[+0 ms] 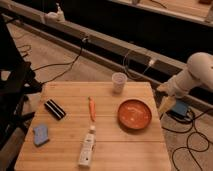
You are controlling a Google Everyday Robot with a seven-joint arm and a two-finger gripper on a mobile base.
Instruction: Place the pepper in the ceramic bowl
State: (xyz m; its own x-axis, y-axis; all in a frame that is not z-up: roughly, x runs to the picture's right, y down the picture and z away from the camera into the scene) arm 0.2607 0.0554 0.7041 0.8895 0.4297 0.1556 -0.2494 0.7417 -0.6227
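Starting on the approach step, I judge: the gripper [166,100] hangs off the table's [125,147] right edge, at mid-right of the frame; it is spread open. The pepper [92,108] lies at table centre, left of the ceramic bowl [134,114] and apart from it. Next I must swing left over the pepper and descend.

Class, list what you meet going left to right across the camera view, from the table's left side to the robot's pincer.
blue sponge → black block → pepper → ceramic bowl → pincer, beyond the right edge of the table
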